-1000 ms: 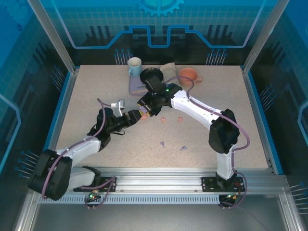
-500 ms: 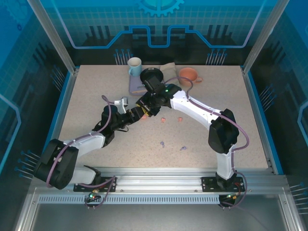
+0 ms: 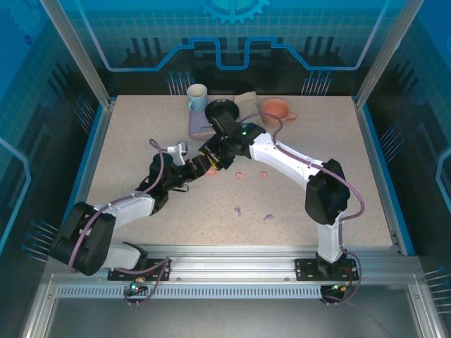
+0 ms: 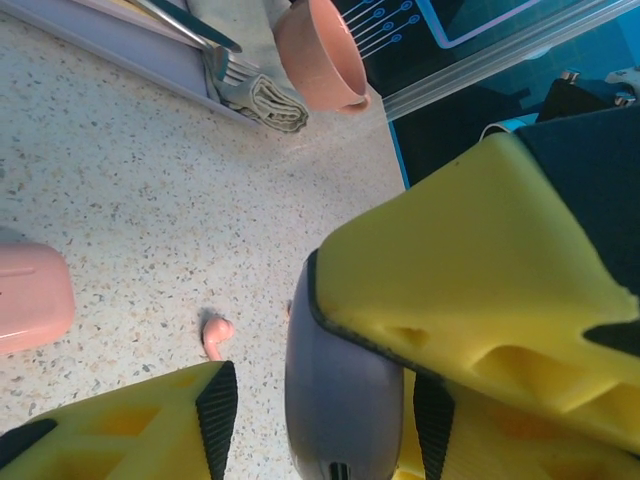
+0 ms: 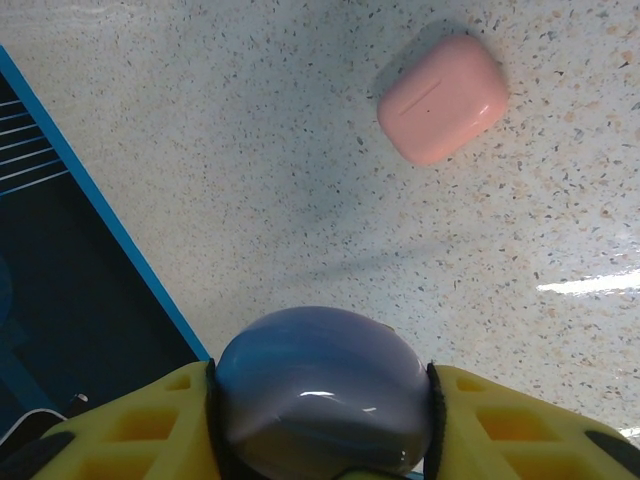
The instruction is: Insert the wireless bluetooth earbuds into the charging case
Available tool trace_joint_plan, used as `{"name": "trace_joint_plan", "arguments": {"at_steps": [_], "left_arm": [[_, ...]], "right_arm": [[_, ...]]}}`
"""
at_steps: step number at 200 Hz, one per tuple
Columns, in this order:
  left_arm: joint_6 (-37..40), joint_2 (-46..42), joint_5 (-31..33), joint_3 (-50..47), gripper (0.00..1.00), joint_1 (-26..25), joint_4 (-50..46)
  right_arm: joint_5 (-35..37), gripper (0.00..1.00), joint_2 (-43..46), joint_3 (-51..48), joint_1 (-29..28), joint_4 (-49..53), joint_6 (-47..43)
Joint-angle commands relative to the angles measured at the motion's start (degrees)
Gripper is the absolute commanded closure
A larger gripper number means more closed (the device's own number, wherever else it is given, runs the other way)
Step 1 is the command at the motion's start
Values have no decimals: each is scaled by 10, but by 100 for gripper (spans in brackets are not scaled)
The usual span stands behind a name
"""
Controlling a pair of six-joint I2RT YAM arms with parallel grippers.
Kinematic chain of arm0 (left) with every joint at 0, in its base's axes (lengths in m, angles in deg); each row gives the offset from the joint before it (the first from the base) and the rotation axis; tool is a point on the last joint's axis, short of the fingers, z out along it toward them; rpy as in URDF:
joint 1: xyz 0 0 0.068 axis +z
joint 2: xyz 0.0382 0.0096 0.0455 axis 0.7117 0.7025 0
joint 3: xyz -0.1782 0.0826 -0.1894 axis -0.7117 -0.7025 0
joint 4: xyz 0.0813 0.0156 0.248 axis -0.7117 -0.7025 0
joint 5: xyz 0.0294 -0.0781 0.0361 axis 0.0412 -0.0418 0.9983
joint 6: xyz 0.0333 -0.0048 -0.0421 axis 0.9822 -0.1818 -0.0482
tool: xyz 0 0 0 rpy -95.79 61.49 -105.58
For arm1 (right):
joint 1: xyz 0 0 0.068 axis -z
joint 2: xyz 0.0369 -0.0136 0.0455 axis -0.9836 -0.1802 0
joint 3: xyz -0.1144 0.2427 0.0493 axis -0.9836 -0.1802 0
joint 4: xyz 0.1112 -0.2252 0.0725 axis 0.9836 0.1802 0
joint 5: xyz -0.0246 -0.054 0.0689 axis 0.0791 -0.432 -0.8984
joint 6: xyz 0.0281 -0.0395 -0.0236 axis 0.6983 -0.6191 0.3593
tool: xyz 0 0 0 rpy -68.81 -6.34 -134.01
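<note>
My right gripper (image 5: 322,425) is shut on the lilac charging case (image 5: 320,385) and holds it closed above the table. My left gripper (image 4: 325,405) stands open around the same case (image 4: 345,380); one pad (image 4: 216,415) is clear of it, the other looks to touch it. In the top view the two grippers (image 3: 196,171) (image 3: 213,160) meet left of centre. A closed pink case (image 5: 443,98) lies under them. Two pink earbuds (image 3: 239,174) (image 3: 264,173) and two lilac earbuds (image 3: 238,210) (image 3: 268,216) lie loose on the table. One pink earbud (image 4: 215,335) is near my left fingers.
At the back stand a white-and-blue mug (image 3: 196,97), a pink cup (image 3: 276,109) and a lilac tray (image 3: 200,128) with a fork and a folded napkin (image 4: 262,98). Blue walls close in the table on three sides.
My left arm pushed in toward the right gripper and its jaws narrowed around the lilac case. The right arm and the loose earbuds stayed put.
</note>
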Motion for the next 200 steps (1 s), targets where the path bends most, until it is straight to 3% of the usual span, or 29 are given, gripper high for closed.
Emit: {"name": "trace_joint_plan", "arguments": {"at_steps": [1,119,144,172,183,200], "left_arm": [[10,-21,18,14,45,-3,6],[19,-58,31,16,50,-3,-12],[25,-84,45,7,42,-3,-31],[13,-160,116,-16,19,5,-98],[3,-197,157,-11,9,17,-178],[-10,-243,182,-4,1,51,-271]], "right_arm": [[-7,59,5,-11,0,5,5],[-1,59,16,-26,4,6,7],[17,58,23,-37,11,18,-1],[58,50,41,-62,24,48,-29],[74,45,51,-77,26,53,-42],[86,39,61,-95,23,46,-85]]}}
